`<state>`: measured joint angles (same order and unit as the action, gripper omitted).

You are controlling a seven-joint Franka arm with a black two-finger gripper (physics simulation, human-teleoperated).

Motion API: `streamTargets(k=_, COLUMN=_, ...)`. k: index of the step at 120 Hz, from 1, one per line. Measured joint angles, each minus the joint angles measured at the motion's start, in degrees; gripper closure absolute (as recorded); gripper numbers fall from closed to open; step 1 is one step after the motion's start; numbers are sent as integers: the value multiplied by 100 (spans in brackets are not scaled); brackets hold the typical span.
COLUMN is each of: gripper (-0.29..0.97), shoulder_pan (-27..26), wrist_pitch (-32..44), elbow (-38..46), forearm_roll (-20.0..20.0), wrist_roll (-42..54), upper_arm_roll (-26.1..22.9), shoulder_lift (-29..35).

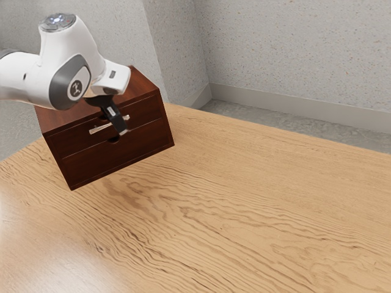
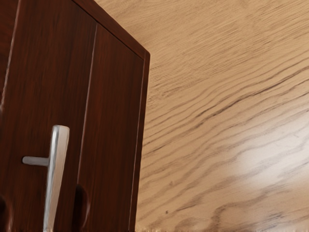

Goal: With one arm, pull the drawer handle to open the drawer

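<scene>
Well, my arm [image 1: 61, 73] comes in from the exterior view's left, held about level, with the hand bent down in front of the chest [image 1: 146, 91]. My end effector [image 1: 122, 128] points down and a little toward the exterior view's right, and it crosses the handle [image 1: 98, 129] near the bar's middle. Whether it is wide or closed on that bar I cannot tell.

The handle is a pale metal bar on the upper drawer [image 1: 143, 110]. In the wrist view it stands off the dark wood on a short post [image 2: 34, 160]. The drawer's front looks level with that of the lower drawer [image 1: 140, 143], which has a small dark notch [image 1: 113, 139] at its top edge, just under my end effector.

The chest stands on the far left part of the desk [image 1: 244, 201], whose light grained wood spreads toward the exterior view's right. Beyond it are a grey floor [image 1: 317, 125] and a speckled wall [image 1: 293, 43].
</scene>
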<state>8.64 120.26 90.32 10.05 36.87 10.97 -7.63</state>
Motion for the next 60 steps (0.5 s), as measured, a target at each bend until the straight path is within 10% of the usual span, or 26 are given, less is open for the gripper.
streamTargets(k=60, gripper=29, shoulder_pan=234, wrist_pitch=751, elbow=-38, forearm_roll=39, wrist_roll=184, upper_arm_roll=-3, shoulder_lift=-339)
